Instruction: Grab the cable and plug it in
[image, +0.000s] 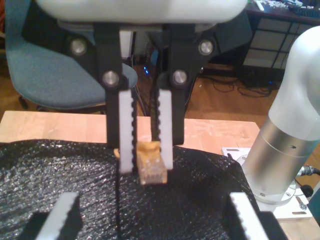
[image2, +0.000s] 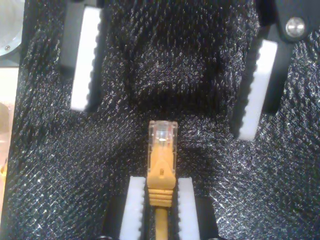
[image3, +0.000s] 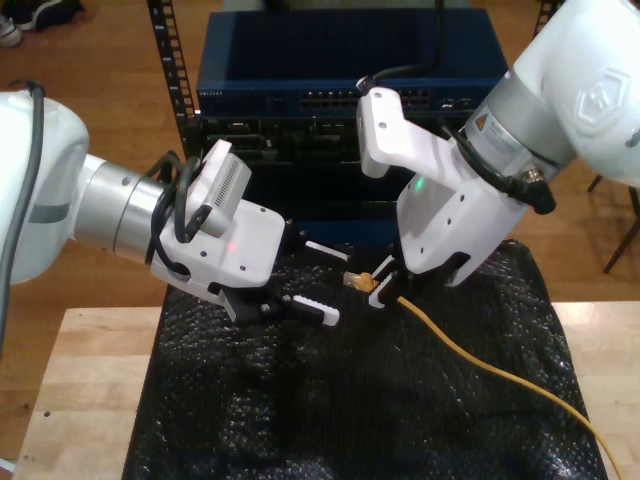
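My first end effector (image3: 338, 287) splayed, second (image3: 380, 283) clenched

The cable (image3: 480, 360) looks like smooth yellow-orange plastic with a clear glossy plug (image2: 163, 134); the black mat (image3: 350, 410) is rough, glinting mesh; the table (image3: 80, 400) is pale matt wood; finger pads (image2: 85, 57) are ridged white plastic.

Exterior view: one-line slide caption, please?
My second end effector holds the yellow cable behind its plug, facing my open first end effector above black mesh padding.

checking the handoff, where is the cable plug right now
Mid exterior view, above the black mat: the cable's plug sticks out of my second gripper, pointing at my open first gripper toward that view's left.
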